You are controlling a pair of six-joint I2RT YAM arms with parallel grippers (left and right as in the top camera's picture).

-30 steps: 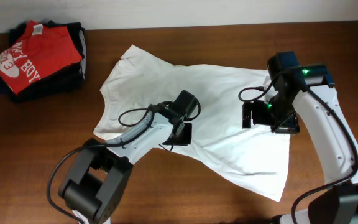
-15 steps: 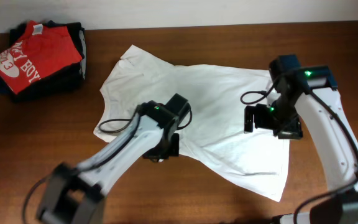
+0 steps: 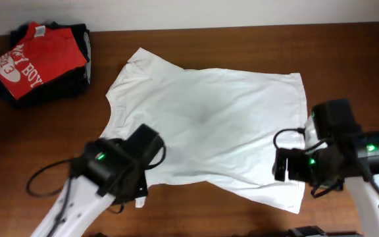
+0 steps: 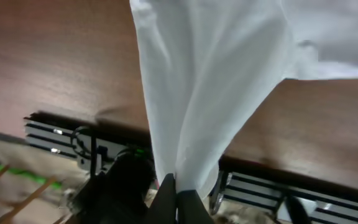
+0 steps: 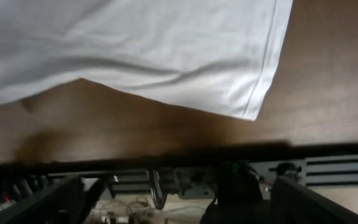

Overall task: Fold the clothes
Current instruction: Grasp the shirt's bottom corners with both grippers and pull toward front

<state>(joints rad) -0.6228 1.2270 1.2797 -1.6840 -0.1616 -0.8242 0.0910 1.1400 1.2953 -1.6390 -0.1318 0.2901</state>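
Where the left gripper's (image 4: pixel 176 194) fingers (image 4: pixel 190 208) meet, they are pressed together on a pinch of the white T-shirt (image 3: pixel 209 118), its near-left edge drawn up to a point. The right gripper (image 3: pixel 283 166) appears to have its fingers spread with nothing between them. It stands at the shirt's near-right hem, whose corner (image 5: pixel 253 113) lies flat.

Assessment: the near-left edge is being pulled toward the near side to spread the shirt flat. A later fold would go best if the right gripper takes the hem corner before any carry, so both ends rise level and travel together toward the far edge without dragging or bunching.

The rest of the shirt lies spread at mid-surface (image 3: pixel 202 212).

Count:
- White T-shirt: one.
- Red T-shirt (image 3: pixel 28 56): one, far left.
- Dark folded garments (image 3: pixel 79 62) beneath it: number cannot be told.
- Grippers: two.
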